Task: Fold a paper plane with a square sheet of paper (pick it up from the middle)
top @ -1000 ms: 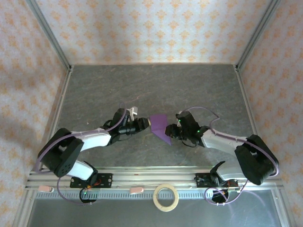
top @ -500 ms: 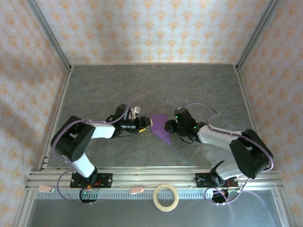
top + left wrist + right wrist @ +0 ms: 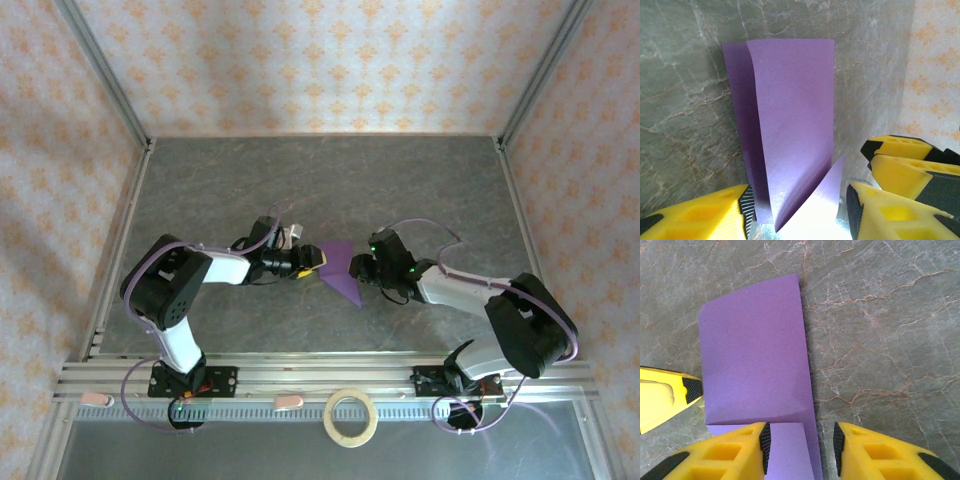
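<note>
Now the left arm (image 3: 165,290) has swung its elbow up and in from the near edge, yet the left gripper (image 3: 312,262) has barely crept closer to the paper (image 3: 340,268). The right gripper (image 3: 358,268) has eased a touch farther onto its side too. The paper itself hasn't budged: it lies mid-table (image 3: 250,180), pinched between the two arms, already folded over into a narrower shape.

From the left wrist, the jaws stand apart around the paper's (image 3: 790,110) near edge, one corner lifting off the surface, with nothing clamped. From the right wrist, those jaws are spread as well, one finger over the paper (image 3: 752,355), the other over bare stone.

So this looks like repositioning, not folding. Both sides appear to be lining up for the next crease, and the plane is only partly made.
</note>
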